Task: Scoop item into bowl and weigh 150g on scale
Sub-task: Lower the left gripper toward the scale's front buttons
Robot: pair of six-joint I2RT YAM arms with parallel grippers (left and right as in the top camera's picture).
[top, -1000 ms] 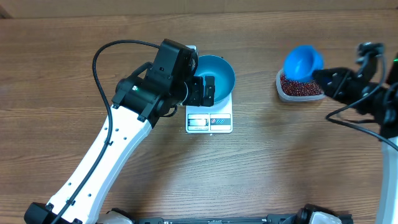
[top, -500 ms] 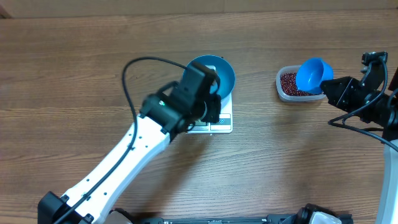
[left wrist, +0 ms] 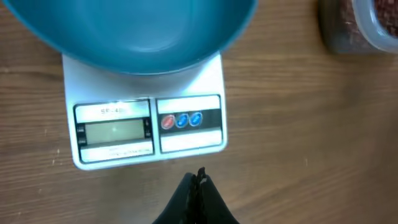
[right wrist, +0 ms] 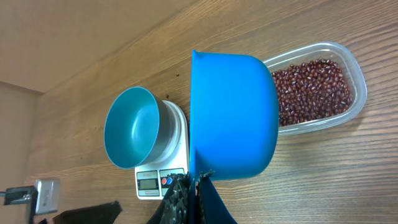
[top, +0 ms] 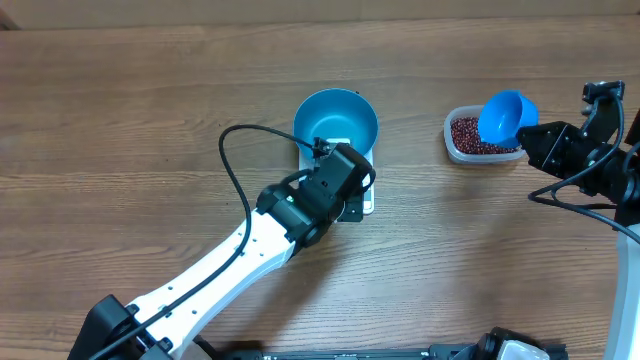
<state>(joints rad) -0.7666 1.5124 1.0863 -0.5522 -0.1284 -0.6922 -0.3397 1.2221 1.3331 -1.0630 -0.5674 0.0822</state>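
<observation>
scale [left wrist: 149,130] print showing too blurry to read; glossy blue bowl [left wrist: 137,31] sitting on it. left tool [left wrist: 198,180] sitting pinched together at scale's 6 o'clock; right tool [right wrist: 196,180] clamping scoop [right wrist: 233,115] by red-brown beans [right wrist: 311,87].

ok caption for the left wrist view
Shut left gripper poised in front of the white scale, empty blue bowl on top.

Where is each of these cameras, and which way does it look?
Overhead: above the table, looking straight down; left arm and right arm show.
Left wrist: on the left arm, looking down at scale and bowl; shut left gripper shows.
Right wrist: on the right arm, looking past the right gripper's scoop at the beans.
Shared: the bowl on the scale.
</observation>
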